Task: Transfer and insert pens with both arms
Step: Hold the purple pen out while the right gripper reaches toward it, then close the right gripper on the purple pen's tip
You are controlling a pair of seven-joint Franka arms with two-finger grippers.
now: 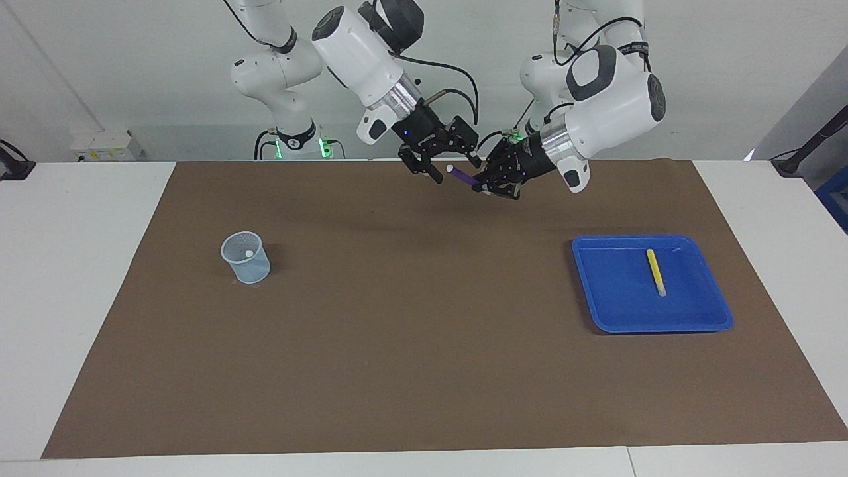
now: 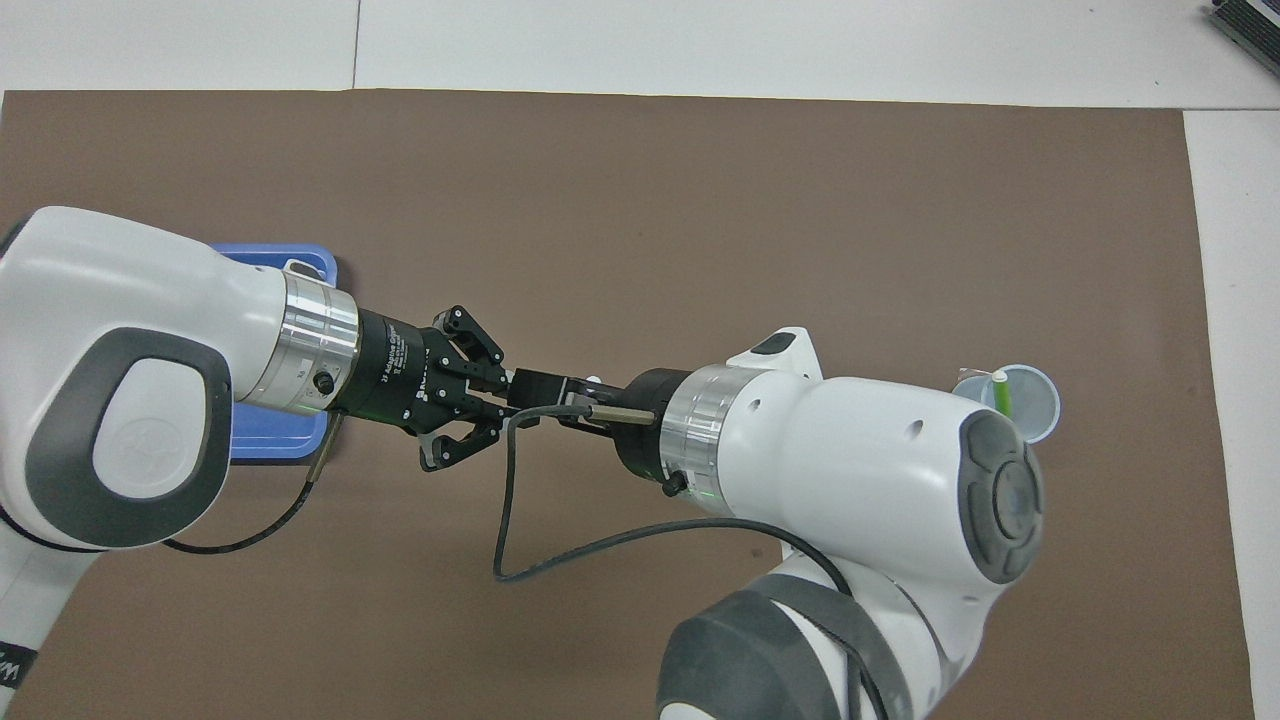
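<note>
My left gripper is shut on the purple pen and holds it in the air over the middle of the mat. The pen's whitish end points at the right gripper. That gripper is open, and the pen's tip lies between its fingers. I cannot tell whether they touch it. In the overhead view the right wrist covers most of the pen, with the left gripper right beside it. A yellow pen lies in the blue tray. A green pen stands in the mesh cup.
The brown mat covers most of the table. The tray sits toward the left arm's end, the cup toward the right arm's end. The bases of the same two arms, with green lights, stand at the robots' edge.
</note>
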